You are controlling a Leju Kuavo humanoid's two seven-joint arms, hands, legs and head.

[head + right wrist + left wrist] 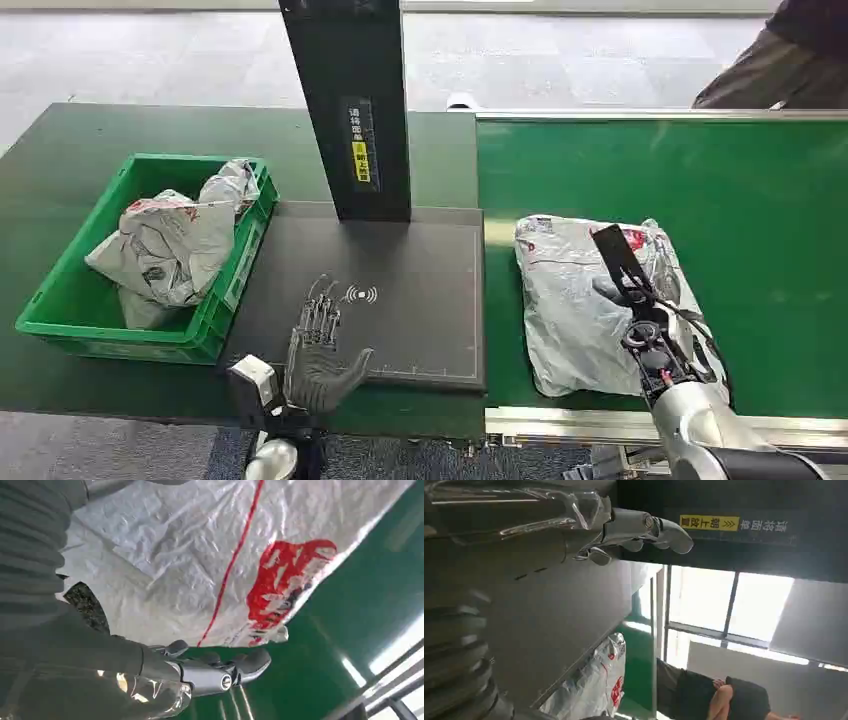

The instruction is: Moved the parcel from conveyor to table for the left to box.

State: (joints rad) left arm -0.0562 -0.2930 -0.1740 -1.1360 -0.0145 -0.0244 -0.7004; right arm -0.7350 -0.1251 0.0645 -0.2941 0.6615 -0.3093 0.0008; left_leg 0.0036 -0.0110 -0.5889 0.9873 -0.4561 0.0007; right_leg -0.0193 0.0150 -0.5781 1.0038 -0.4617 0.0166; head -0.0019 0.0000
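Parcel (580, 300): grey poly mailer with red print, flat on your green conveyor belt (760, 210) | dark scan pad (400, 290) beside it | green crate (70, 300) holding bagged parcels | right hand (625, 275) over the parcel, grip cannot be told | left hand (318, 350) held over pad's near edge, fingers spread, holding nothing.

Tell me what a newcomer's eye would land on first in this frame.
Most likely the crumpled grey parcel with red print lying on the bright green conveyor, with the right hand at or over it. Next, the green crate on the left, already holding similar bags, and the left hand held spread over the dark scanner pad's near edge between them.
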